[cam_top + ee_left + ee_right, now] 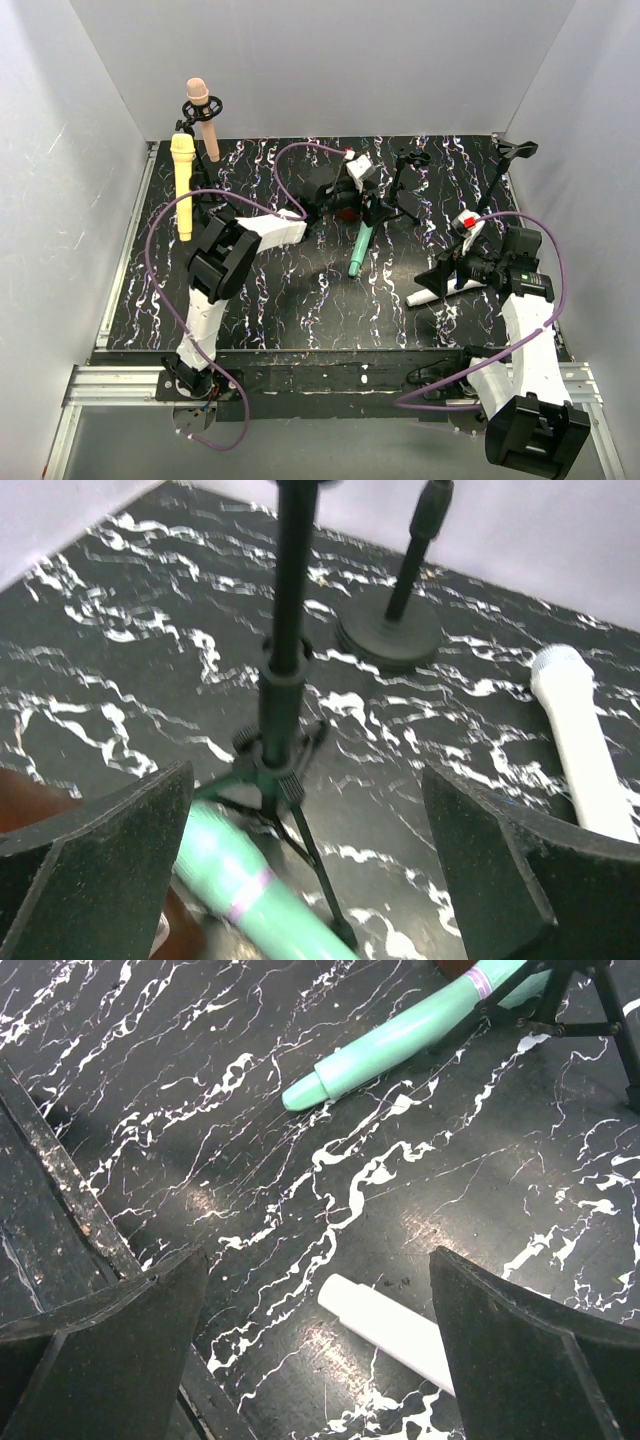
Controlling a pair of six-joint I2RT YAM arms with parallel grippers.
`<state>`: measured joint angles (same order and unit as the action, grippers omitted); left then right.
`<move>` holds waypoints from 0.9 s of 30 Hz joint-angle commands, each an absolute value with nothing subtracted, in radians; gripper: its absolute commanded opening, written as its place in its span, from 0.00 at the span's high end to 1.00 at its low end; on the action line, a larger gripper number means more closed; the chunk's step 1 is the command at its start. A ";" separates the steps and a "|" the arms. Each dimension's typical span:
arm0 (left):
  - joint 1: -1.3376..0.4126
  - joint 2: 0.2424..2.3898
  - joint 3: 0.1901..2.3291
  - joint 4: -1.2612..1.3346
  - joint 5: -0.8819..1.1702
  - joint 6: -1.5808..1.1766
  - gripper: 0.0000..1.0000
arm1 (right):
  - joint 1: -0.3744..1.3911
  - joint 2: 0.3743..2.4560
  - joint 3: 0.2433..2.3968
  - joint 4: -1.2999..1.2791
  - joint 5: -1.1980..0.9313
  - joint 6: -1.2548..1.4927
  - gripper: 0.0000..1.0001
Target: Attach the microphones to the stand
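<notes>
The white microphone (390,1335) is lying under the right tool (315,1270), which is standing wide open and empty, needing a centred, crosswise grip.

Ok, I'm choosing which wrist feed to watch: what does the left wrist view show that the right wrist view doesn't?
Only left wrist: the round-base stand and the upright pole of the tripod stand. Only right wrist: the plain black edge strip of the table. Both: the teal-green microphone lying by the tripod's legs, and the white microphone.
</notes>
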<state>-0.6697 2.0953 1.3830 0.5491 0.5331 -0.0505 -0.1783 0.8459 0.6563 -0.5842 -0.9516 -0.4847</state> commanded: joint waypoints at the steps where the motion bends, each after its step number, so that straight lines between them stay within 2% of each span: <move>1: -0.672 2.144 1.505 0.725 0.529 -0.049 0.03 | -0.192 0.842 0.678 -0.525 -1.026 -0.466 0.02; 7: -0.683 2.220 1.640 0.703 0.511 -0.066 0.12 | -0.192 0.845 0.678 -0.522 -1.043 -0.468 0.02; 12: -0.698 2.269 1.715 0.669 0.483 -0.057 0.24 | -0.192 0.850 0.680 -0.523 -1.048 -0.466 0.02; 16: -0.704 2.284 1.724 0.663 0.477 -0.052 0.43 | -0.192 0.850 0.681 -0.525 -1.046 -0.469 0.02; 18: -0.707 2.281 1.724 0.666 0.476 -0.051 0.62 | -0.192 0.851 0.680 -0.525 -1.046 -0.469 0.02; 23: -0.718 2.270 1.772 0.626 0.489 -0.049 0.96 | -0.192 0.861 0.680 -0.526 -1.051 -0.469 0.02; 25: -0.726 2.266 1.808 0.604 0.506 -0.054 1.00 | -0.192 0.861 0.678 -0.525 -1.049 -0.471 0.02; 27: -0.735 2.261 1.833 0.617 0.521 -0.083 1.00 | -0.192 0.862 0.678 -0.526 -1.049 -0.471 0.02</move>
<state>-0.7132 2.2875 1.7416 0.5957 0.4904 -0.0555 -0.1886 0.8612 0.6563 -0.5488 -1.0237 -0.4732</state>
